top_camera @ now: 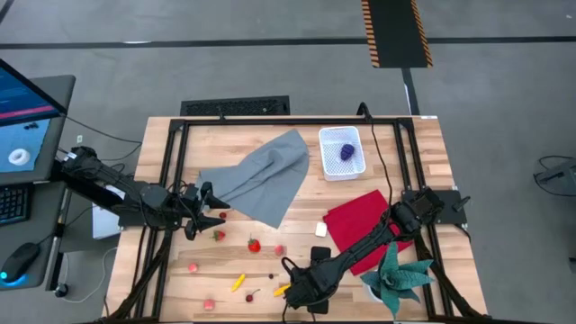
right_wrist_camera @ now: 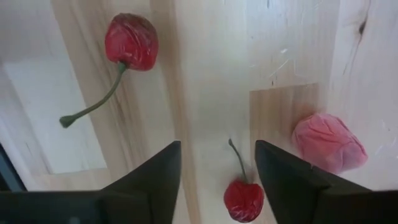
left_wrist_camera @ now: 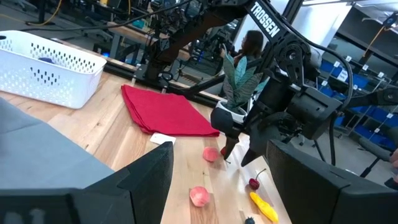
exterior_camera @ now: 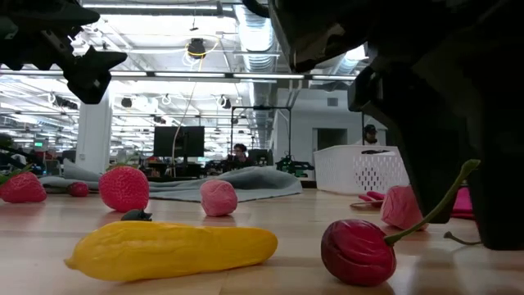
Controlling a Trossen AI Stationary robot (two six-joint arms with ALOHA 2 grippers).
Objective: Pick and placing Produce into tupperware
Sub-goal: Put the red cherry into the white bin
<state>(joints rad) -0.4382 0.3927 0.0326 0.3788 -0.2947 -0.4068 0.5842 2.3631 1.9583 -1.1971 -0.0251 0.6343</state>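
Observation:
The white perforated tupperware (top_camera: 342,153) stands at the far side of the table with the purple grape bunch (top_camera: 347,151) inside. Small produce lies scattered near the front edge: strawberries (top_camera: 255,244), pink berries (top_camera: 193,267), yellow pieces (top_camera: 238,282) and cherries (right_wrist_camera: 244,199). My right gripper (right_wrist_camera: 217,180) is open and points down over the front edge (top_camera: 292,286). One cherry lies between its fingers, untouched, and a second cherry (right_wrist_camera: 130,42) and a pink berry (right_wrist_camera: 329,143) lie nearby. My left gripper (top_camera: 207,211) is open above the table's left side, by the grey cloth.
A grey cloth (top_camera: 265,175) lies spread at centre left, reaching toward the tub. A folded red cloth (top_camera: 364,225) lies under the right arm, with a small flat white square (top_camera: 321,229) beside it. A green star-shaped plant (top_camera: 396,274) sits at the front right. Black frame rails border the table.

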